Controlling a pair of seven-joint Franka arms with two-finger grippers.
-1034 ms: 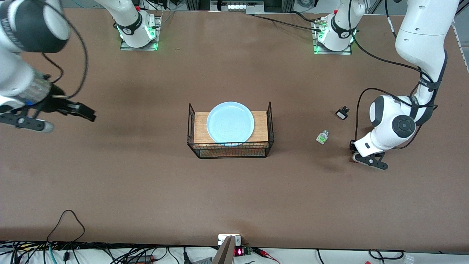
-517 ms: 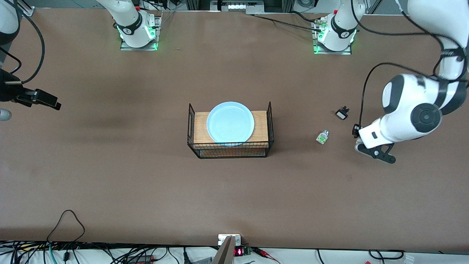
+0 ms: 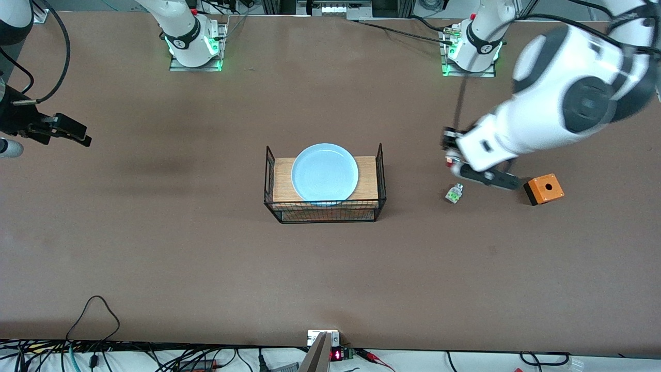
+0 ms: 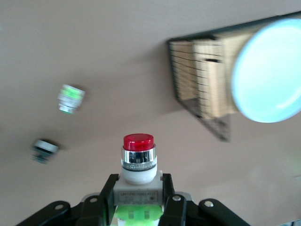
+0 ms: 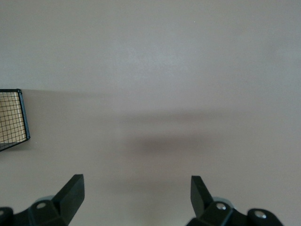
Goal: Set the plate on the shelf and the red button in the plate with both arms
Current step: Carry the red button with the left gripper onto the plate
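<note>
The pale blue plate lies on a wooden board in a black wire basket at the table's middle; it also shows in the left wrist view. My left gripper is up over the table beside the white-green part. In the left wrist view this gripper is shut on the red button, gripping its white body with the red cap pointing away. My right gripper is open and empty over bare table at the right arm's end; it also shows in the right wrist view.
An orange box with a round hole sits toward the left arm's end. The white-green part and a black-and-white part lie on the table. The front view hides the black-and-white part under the left arm. A basket corner shows.
My left arm has risen and swung toward the basket with the red button, uncovering the orange box and covering the black-and-white part. My right arm drew back to its end of the table.
</note>
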